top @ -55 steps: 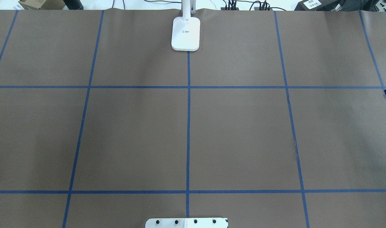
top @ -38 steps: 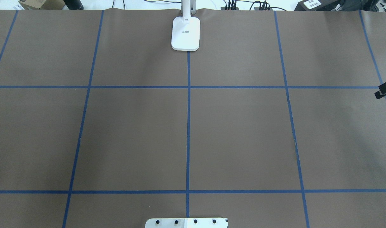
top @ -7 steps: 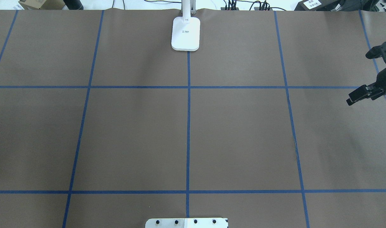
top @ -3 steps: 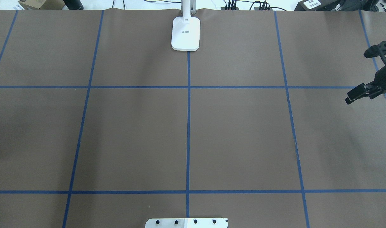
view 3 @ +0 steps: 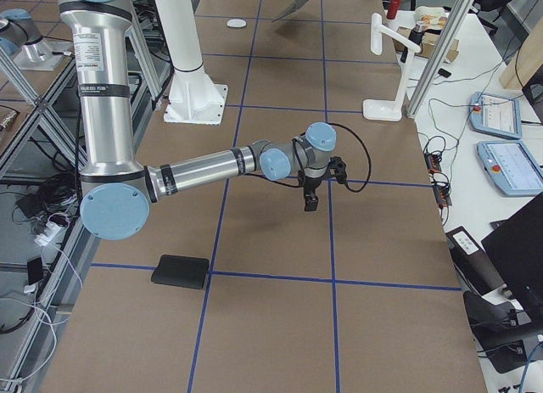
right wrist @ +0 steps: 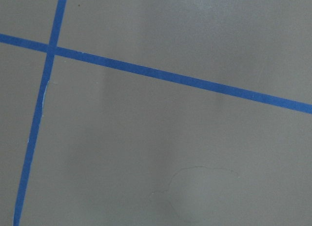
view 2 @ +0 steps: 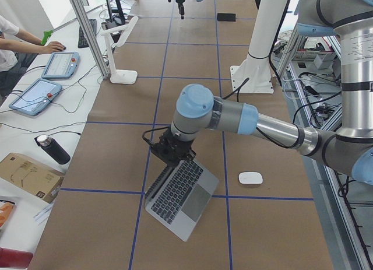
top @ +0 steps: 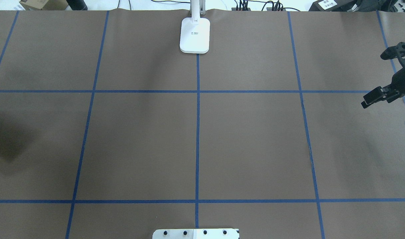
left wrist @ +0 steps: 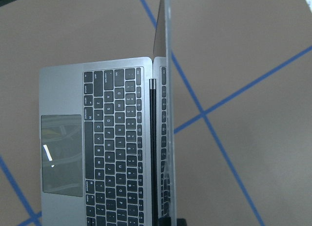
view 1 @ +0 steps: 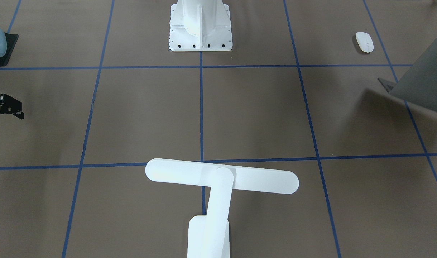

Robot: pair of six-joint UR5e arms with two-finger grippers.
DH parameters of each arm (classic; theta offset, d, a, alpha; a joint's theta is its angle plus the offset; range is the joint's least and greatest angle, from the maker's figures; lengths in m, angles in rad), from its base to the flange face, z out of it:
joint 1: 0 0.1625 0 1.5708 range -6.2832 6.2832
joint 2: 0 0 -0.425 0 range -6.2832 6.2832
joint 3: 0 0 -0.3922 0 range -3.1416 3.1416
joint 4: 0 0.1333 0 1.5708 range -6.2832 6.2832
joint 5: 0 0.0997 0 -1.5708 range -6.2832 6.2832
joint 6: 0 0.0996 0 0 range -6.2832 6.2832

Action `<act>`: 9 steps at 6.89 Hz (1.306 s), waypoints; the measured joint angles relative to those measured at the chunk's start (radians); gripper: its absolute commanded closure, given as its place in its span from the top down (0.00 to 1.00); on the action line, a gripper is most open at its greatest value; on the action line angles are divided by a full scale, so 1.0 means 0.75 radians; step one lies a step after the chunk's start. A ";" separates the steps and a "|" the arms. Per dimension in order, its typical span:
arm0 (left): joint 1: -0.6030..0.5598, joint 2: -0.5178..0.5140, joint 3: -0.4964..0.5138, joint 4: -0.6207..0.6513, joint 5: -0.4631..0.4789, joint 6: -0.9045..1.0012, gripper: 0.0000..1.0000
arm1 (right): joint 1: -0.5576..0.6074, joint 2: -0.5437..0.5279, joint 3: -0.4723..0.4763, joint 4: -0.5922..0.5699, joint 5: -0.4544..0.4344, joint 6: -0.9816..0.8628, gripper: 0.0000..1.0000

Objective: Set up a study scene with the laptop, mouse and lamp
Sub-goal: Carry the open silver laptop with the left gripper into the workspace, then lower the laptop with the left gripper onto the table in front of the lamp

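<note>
The setup looks barely begun: the lamp stands far-middle on the worktop, the left hand clamps the open, tilted laptop at the left end near the mouse, and the right hand hangs wide and empty

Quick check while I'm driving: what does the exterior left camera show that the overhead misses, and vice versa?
Only exterior left: the laptop open and tilted, keyboard showing, with the left gripper on its lid edge, and the mouse lying beside it. Only overhead: the right gripper near enough to see its jaws spread with nothing between them. Both: the lamp, though overhead catches just its base; the laptop, only a dark sliver at overhead's left border; and the right gripper, tiny and far in exterior left.
</note>
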State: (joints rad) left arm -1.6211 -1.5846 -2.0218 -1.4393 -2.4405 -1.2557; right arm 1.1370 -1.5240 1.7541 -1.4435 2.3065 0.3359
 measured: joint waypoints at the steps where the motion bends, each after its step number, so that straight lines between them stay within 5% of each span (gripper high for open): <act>1: 0.120 -0.159 0.002 0.008 0.004 -0.222 0.00 | 0.001 -0.001 -0.015 0.000 -0.001 0.000 0.99; 4: 0.496 -0.594 -0.033 0.036 0.070 -1.032 0.00 | 0.002 0.000 -0.063 0.000 0.000 0.000 0.99; 7: 0.914 -0.990 -0.048 0.271 0.322 -1.612 0.00 | 0.002 0.003 -0.080 0.000 0.001 0.000 0.99; 9: 1.116 -1.108 -0.014 0.322 0.498 -1.820 0.00 | 0.002 0.003 -0.092 0.000 0.001 0.000 0.99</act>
State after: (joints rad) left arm -0.7838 -2.4154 -2.0323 -1.1979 -2.0672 -2.6206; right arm 1.1382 -1.5217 1.6851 -1.4435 2.3071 0.3359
